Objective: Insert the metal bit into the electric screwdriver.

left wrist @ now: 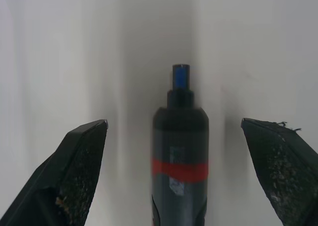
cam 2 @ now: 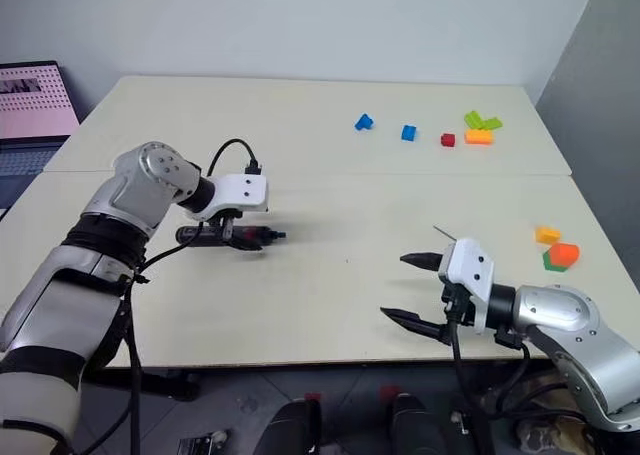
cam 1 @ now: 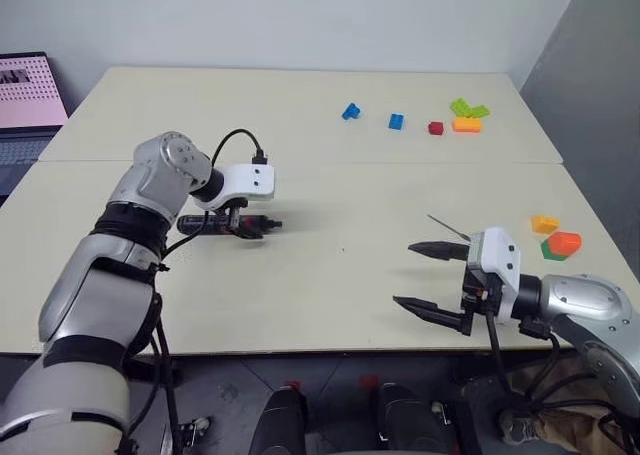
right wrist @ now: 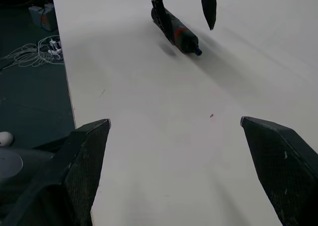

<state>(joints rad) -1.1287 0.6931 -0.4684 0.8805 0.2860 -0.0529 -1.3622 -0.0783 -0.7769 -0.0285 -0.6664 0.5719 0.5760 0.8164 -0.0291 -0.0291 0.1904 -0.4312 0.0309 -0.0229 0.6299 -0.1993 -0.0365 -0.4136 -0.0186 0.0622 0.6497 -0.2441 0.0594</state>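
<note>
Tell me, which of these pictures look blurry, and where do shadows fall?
Left wrist view: the screwdriver looks soft, with a grey shadow band on the table behind it. Right wrist view: sharper, with faint shadows beside the screwdriver. Eye views: evenly lit, with a soft shadow under the left claw.

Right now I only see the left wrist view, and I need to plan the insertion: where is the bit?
Observer: The bit lies on the table, on the right side, just beyond the right gripper.
Operator: Is that gripper holding anything?
Observer: No, it is open and empty, hovering near the table's front edge.
Operator: Anything close to the bit?
Observer: A few small coloured bricks lie further right, apart from it.
</note>
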